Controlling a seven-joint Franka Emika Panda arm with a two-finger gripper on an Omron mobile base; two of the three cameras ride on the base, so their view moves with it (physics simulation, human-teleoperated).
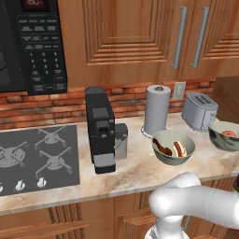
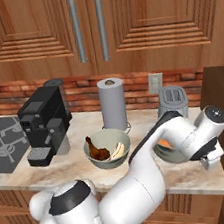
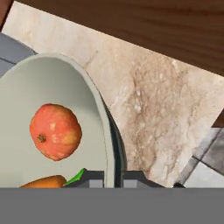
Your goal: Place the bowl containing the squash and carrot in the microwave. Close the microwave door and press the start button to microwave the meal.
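The pale bowl (image 3: 52,87) holds the mottled reddish-orange squash (image 3: 55,131) and the carrot (image 3: 43,181) with its green tip. My gripper (image 3: 113,179) straddles the bowl's rim, one fingertip inside and one outside, pressed close against it. In the right base view my arm bends down over the bowl (image 2: 167,157) at the counter's right end and hides most of it. In the left base view the bowl (image 1: 223,139) sits at the right edge. The microwave (image 1: 32,46) hangs at the upper left with its keypad (image 1: 44,56). I cannot make out the microwave door.
A smaller bowl of brown sausage-like food (image 1: 172,148) stands left of the task bowl. Behind them are a paper-towel roll (image 1: 157,109) and a toaster (image 1: 200,111). A black coffee machine (image 1: 101,130) stands mid-counter and a stovetop (image 1: 37,156) lies at the left.
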